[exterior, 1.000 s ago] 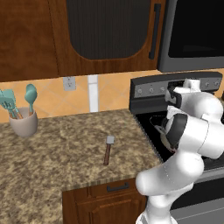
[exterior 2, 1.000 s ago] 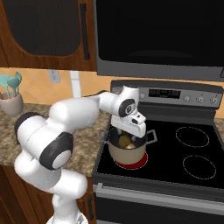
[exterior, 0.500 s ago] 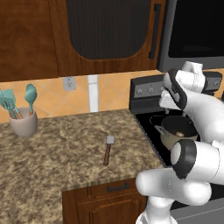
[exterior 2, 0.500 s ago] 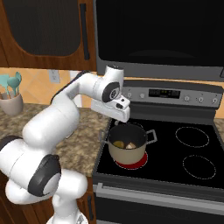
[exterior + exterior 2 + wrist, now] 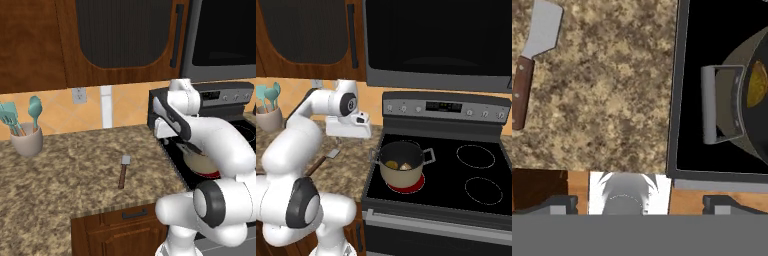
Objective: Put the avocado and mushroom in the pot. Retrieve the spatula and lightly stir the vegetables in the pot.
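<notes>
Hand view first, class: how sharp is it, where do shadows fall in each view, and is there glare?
Hand view: crisp and flat-lit; the spatula casts almost no shadow. Right base view: the pot is dark inside, no glare on the stove. Left base view: evenly lit, slightly soft; cabinets in shade.

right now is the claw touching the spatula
Apart. In the hand view the spatula lies on the counter far off from the open claw, with bare granite between them.

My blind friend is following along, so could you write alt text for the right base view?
A white robot arm holds its open gripper above the speckled counter, left of a stove. On the front left burner stands the pot with the avocado and mushroom inside.
</notes>
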